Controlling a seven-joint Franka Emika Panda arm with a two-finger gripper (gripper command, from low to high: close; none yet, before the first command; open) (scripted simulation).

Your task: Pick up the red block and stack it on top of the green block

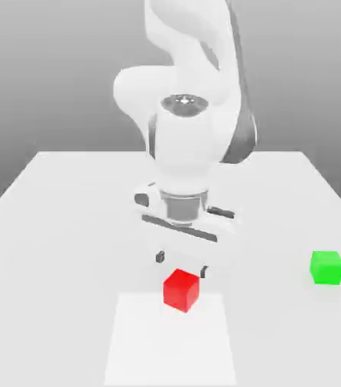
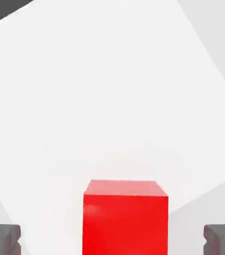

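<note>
Landmark: the white patch point(image 1: 172, 348) on the table point(image 1: 44, 302); I give the places from it
Red block point(image 1: 181, 290): at the edge of the white patch that is nearest to the arm point(image 1: 184, 151), with nothing on top of it
Green block point(image 1: 327, 267): off the white patch, well apart from it toward the exterior view's right
Gripper point(image 1: 182, 264): over the arm-side edge of the white patch, its two fingers spread wide, one to each side of the red block, with free space between; nothing is pinched
Red block, handling: probably light and stiff, so it should not bend or break under a normal squeeze
Red block, surface: smooth and plain; I judge it could slip or turn if only its upper rim is taken
Where to hold: on the two opposite upright faces that look to the fingers, at middle height, with the pads flat and the block centred
Green block, as base: same flat kind, probably light too, so a sideways push could move it; the red block should be lowered straight and released softly
</note>
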